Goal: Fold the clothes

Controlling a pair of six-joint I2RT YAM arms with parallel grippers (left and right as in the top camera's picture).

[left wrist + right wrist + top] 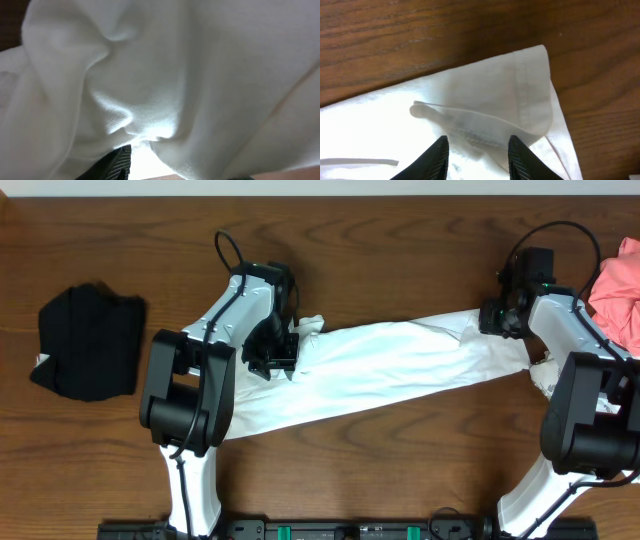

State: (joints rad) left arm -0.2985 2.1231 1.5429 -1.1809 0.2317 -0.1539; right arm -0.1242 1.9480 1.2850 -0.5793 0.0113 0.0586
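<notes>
Dark wooden surface (400,220), two arms at work.

- Item: white T-shirt (400,365), lying in a long, narrow band across the middle, between my two grippers.
- Left gripper (275,352): on the shirt's left end. Cloth fills its camera, so I cannot tell whether it is clamped.
- Right gripper (477,145): fingers apart, hovering over the shirt's right corner, holding nothing.
- Also present: black garment (90,340) far left; pink garment (620,280) far right.
- Step, by my reading: lengthwise fold made, crosswise fold pending.
- Next move calls for pinching the turned-back top layer cleanly and pulling it out flat.
</notes>
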